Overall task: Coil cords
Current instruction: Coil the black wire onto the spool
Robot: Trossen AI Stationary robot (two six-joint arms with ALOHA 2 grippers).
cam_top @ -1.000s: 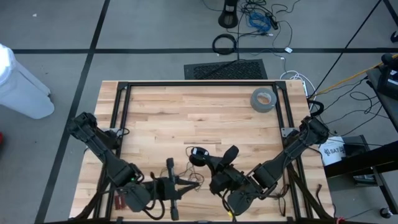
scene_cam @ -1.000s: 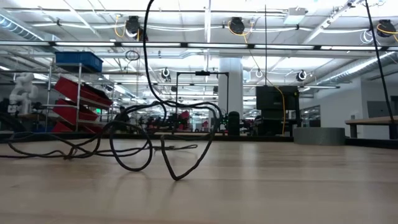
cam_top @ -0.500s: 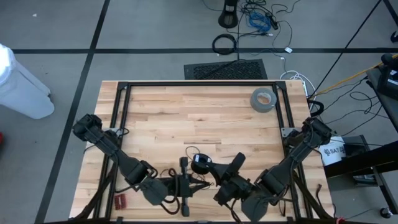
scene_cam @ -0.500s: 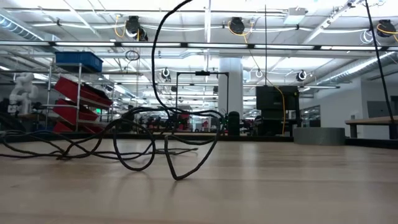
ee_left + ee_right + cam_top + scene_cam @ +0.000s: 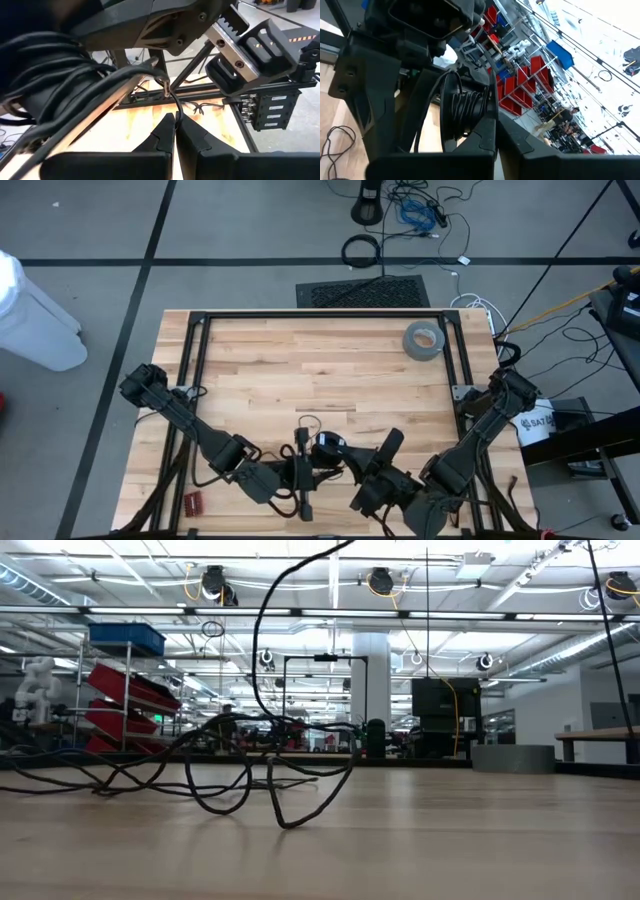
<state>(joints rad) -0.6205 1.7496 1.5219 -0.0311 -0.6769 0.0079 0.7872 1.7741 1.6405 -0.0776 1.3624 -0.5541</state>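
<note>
The cord is a thin black wire. Part of it is wound into a small coil [image 5: 325, 445] [image 5: 465, 106] on a black spool above the table's near middle. Loose loops [image 5: 280, 790] rest on the wood, and one strand [image 5: 262, 630] climbs out of the low view. My right gripper [image 5: 341, 456] [image 5: 495, 126] is shut on the spool. My left gripper [image 5: 322, 472] [image 5: 175, 120] faces it from the left, close by, shut on a single strand. My left gripper pinches one strand of the cord [image 5: 174, 106] between its two fingertips, coming in nearly level from the table's left. The strand rises from the tips toward the right gripper. My right gripper pinches the spool's rim, coming in level from the right. The coil is lifted clear of the table.
A grey tape roll [image 5: 422, 339] lies at the far right of the table. A small red thing [image 5: 192, 503] sits near the front left corner. A black frame rail [image 5: 320, 314] borders the work area. The far half of the wood is free.
My left gripper has moved toward the table's right and sunk a little, closing on the right gripper. My right gripper has drawn toward the near edge and risen slightly, carrying the coil with it. The rising strand has shifted right and the loops on the table have been dragged along.
</note>
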